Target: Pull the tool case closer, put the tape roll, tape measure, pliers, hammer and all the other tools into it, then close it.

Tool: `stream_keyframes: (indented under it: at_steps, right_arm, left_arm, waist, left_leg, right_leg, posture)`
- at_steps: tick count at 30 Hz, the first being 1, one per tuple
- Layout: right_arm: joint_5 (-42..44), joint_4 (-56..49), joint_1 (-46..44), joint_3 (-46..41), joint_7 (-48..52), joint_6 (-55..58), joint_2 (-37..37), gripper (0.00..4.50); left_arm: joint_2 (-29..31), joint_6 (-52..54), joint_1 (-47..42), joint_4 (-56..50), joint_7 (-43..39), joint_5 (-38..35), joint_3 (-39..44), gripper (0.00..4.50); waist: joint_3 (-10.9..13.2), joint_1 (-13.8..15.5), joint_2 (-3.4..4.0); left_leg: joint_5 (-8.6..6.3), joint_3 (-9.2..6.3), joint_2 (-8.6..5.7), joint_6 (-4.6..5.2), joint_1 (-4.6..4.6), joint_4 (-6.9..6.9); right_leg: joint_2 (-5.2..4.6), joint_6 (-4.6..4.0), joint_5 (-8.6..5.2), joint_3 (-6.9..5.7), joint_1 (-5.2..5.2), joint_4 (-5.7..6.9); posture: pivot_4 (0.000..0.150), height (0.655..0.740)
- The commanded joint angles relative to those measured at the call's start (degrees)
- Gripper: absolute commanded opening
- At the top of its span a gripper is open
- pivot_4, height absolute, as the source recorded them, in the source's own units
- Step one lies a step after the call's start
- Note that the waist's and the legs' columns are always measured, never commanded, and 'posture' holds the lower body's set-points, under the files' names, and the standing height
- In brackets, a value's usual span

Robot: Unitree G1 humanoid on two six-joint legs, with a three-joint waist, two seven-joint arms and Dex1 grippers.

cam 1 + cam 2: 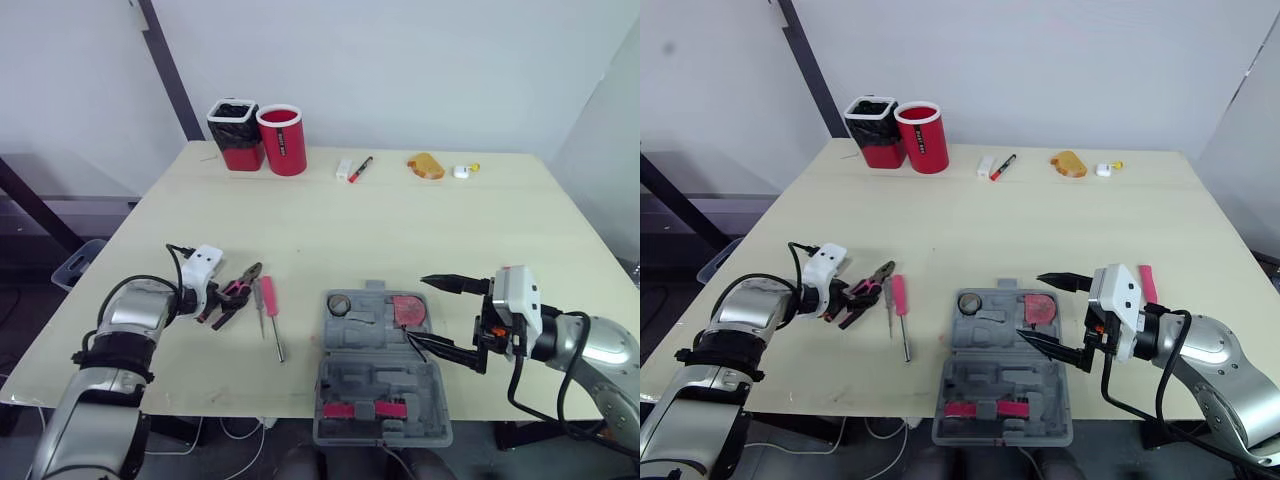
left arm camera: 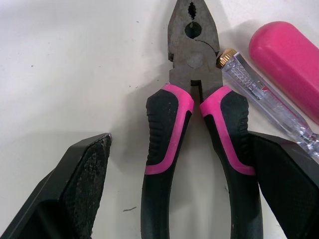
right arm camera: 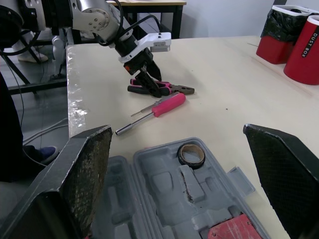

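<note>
Left end effector (image 2: 179, 149) open, down at counter (image 1: 330, 230) level near the front left. Its fingers (image 2: 79, 189) straddle the handles of the pliers (image 1: 242, 285). One finger sits clear of its handle; the other is at the second handle, contact unclear. Pliers lie flat, black-and-pink handles toward the end effector, nose pointing away, jaws shut.

Just right of the pliers is a clear tester pen (image 2: 264, 97) with a brass cap near the pliers' pivot. Next is a pink-handled screwdriver (image 1: 270, 312), flat, shaft pointing to the front edge.

Back left of the counter: a black-lined bin (image 1: 233, 133) touching a red cup (image 1: 282, 140). Further right along the back: a white item (image 1: 343, 169), a marker (image 1: 360, 168), an orange item (image 1: 426, 165) and a small white piece (image 1: 461, 171).

Front centre: grey case (image 1: 375, 385), open and lying flat, front end hanging over the counter edge. Tape roll (image 1: 339, 303) is in the far-left pocket and the red tape measure (image 1: 408, 310) in the far-right pocket. There are pink-red pieces (image 1: 350, 410) in the near half, kind unclear.

Right end effector (image 1: 415, 308) wide open, holding nothing, hovering over the case's right side with fingers pointing left, tips above the tape measure area. A pink object (image 1: 1145, 283) lies on the counter just right of that wrist, kind unclear.
</note>
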Motion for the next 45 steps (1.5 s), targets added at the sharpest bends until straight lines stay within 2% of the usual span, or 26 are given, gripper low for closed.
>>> stream_keyframes:
  at_steps: [1, 3, 5, 8, 9, 10, 15, 19, 25, 28, 31, 34, 36, 40, 45]
  right_arm:
    - [0.7, -2.7, 0.0, -0.5, -0.4, -0.6, 0.2, 4.42]
    - [0.5, -2.7, 0.1, -0.4, -0.4, -0.8, 0.5, 4.42]
    - [0.1, -2.4, 0.3, -0.3, -0.3, -1.2, 0.6, 4.5]
    - [-0.4, -2.0, 0.6, -0.1, -0.1, -1.6, 0.7, 4.5]
    - [-0.5, -2.0, 0.6, 0.0, -0.1, -1.7, 0.8, 4.5]
    - [-0.6, -1.9, 0.6, 0.0, -0.1, -1.7, 0.9, 4.5]
    - [-0.8, -1.8, 0.7, 0.3, -0.2, -1.8, 1.2, 4.5]
    - [0.5, -1.8, 0.1, -0.4, -0.6, -1.7, 2.3, 4.5]
    - [4.3, -3.0, -1.1, -1.3, -2.0, -0.1, 3.9, 4.5]
    - [6.6, -3.6, -3.1, -1.6, -2.7, 1.0, 4.1, 4.5]
    - [8.8, -3.8, -6.2, -1.2, -3.9, 3.6, 3.6, 4.5]
    - [5.8, -3.2, -12.7, 3.3, -6.2, 11.0, 0.3, 4.5]
    - [4.7, -2.2, -16.2, 6.1, -6.4, 14.3, -1.0, 4.5]
    - [-1.2, 3.8, -26.3, 14.5, -6.6, 21.1, -2.2, 4.5]
    - [-6.3, 12.4, -35.6, 22.0, -5.1, 25.0, 0.7, 4.5]
  left_arm:
    - [-1.2, -0.3, -1.0, 2.7, -0.1, 1.0, 0.5, 4.5]
    - [-1.7, 0.3, -1.3, 2.9, -0.8, 0.9, 0.6, 4.5]
    - [-2.1, 0.9, -1.3, 2.7, -1.5, 0.9, 0.3, 4.08]
    - [-2.3, 1.1, -1.3, 2.8, -2.2, 1.0, 0.0, 3.16]
    - [-2.4, 1.1, -1.3, 3.0, -2.3, 1.1, 0.1, 2.67]
    - [-2.4, 1.2, -1.4, 3.1, -2.5, 1.2, 0.2, 2.6]
    - [-2.4, -0.1, -1.6, 4.3, -3.1, 1.1, 1.6, 2.58]
    - [1.1, -0.5, 1.2, -0.2, -5.7, -0.2, 4.5, 2.58]
    - [7.1, 2.8, 5.9, -12.3, -11.2, -4.7, 8.8, 2.58]
    - [12.4, 4.3, 8.5, -22.3, -18.3, -8.2, 9.8, 2.58]
    - [14.8, 5.6, 8.5, -29.5, -23.4, -11.8, 9.2, 2.58]
    - [16.6, 1.9, 5.6, -36.8, -31.7, -12.1, 2.9, 2.58]
    - [16.3, 0.5, 2.4, -38.0, -34.7, -10.6, -1.5, 2.58]
    - [12.7, -2.5, -6.0, -38.2, -39.1, -6.3, -11.4, 2.58]
    - [7.8, -3.9, -13.1, -36.1, -41.2, -2.0, -18.0, 2.57]
  waist:
    - [0.0, 0.2, 0.01]
    - [0.0, 0.2, 0.04]
    - [0.0, 0.2, 0.05]
    - [0.0, 0.2, 0.06]
    - [0.0, 0.2, 0.06]
    - [0.0, 0.2, 0.06]
    - [0.0, 0.1, 0.08]
    - [0.0, -0.2, 0.07]
    - [0.0, -1.1, -0.04]
    - [0.1, -1.2, -0.14]
    - [0.1, -0.7, -0.08]
    - [0.1, -0.9, -0.07]
    - [0.1, -0.8, -0.1]
    - [0.1, -0.6, -0.06]
    - [0.1, -1.0, -0.05]
  left_leg:
    - [0.0, 0.0, 0.0, 0.0, 0.0, 0.01]
    - [0.0, -0.01, 0.0, 0.0, 0.0, 0.07]
    - [0.0, -0.01, -0.01, 0.0, 0.0, 0.11]
    - [0.0, -0.02, -0.01, 0.0, 0.0, 0.12]
    - [0.0, -0.01, -0.01, 0.0, 0.0, 0.12]
    - [0.0, -0.01, -0.02, 0.0, 0.0, 0.12]
    - [0.0, -0.01, -0.03, 0.0, 0.01, 0.12]
    - [0.0, -0.01, -0.02, 0.0, 0.0, 0.12]
    - [0.0, -0.06, 0.06, 0.0, -0.05, 0.11]
    - [0.0, -0.07, 0.07, 0.0, -0.06, 0.12]
    - [0.0, -0.08, 0.13, 0.0, -0.06, 0.11]
    - [0.0, 0.01, 0.02, 0.0, -0.05, 0.13]
    - [0.0, 0.05, 0.01, 0.0, -0.06, 0.18]
    - [0.0, 0.01, -0.03, 0.01, -0.06, 0.19]
    - [0.01, -0.08, -0.02, 0.03, -0.36, 0.31]
  right_leg:
    - [0.0, 0.0, 0.0, 0.0, 0.0, 0.01]
    - [0.0, 0.0, 0.0, 0.0, 0.02, 0.05]
    - [0.0, 0.0, 0.0, 0.0, 0.02, 0.09]
    - [0.0, 0.0, 0.0, 0.0, 0.02, 0.11]
    - [0.0, 0.0, 0.0, 0.01, 0.02, 0.11]
    - [0.0, 0.0, 0.0, 0.01, 0.02, 0.11]
    - [0.0, 0.0, 0.0, 0.01, 0.02, 0.12]
    - [0.0, 0.0, 0.0, 0.01, 0.01, 0.12]
    - [0.0, 0.0, 0.0, -0.06, -0.02, 0.12]
    - [-0.01, -0.01, -0.01, -0.06, -0.02, 0.12]
    - [-0.1, -0.23, -0.13, -0.06, -0.02, 0.11]
    - [-0.09, -0.22, -0.13, -0.02, -0.03, 0.12]
    - [-0.09, -0.23, -0.13, 0.03, -0.06, 0.16]
    - [0.0, -0.25, -0.14, 0.05, -0.06, 0.19]
    - [0.17, -0.22, -0.13, 0.14, -0.25, 0.17]
  posture:
    - [0.15, 0.74]
    - [0.15, 0.74]
    - [0.15, 0.74]
    - [0.15, 0.74]
    - [0.15, 0.74]
    - [0.15, 0.74]
    - [0.15, 0.74]
    - [0.15, 0.74]
    - [0.15, 0.74]
    - [0.15, 0.74]
    - [0.15, 0.74]
    - [0.15, 0.74]
    - [0.15, 0.74]
    - [0.15, 0.74]
    - [0.15, 0.74]
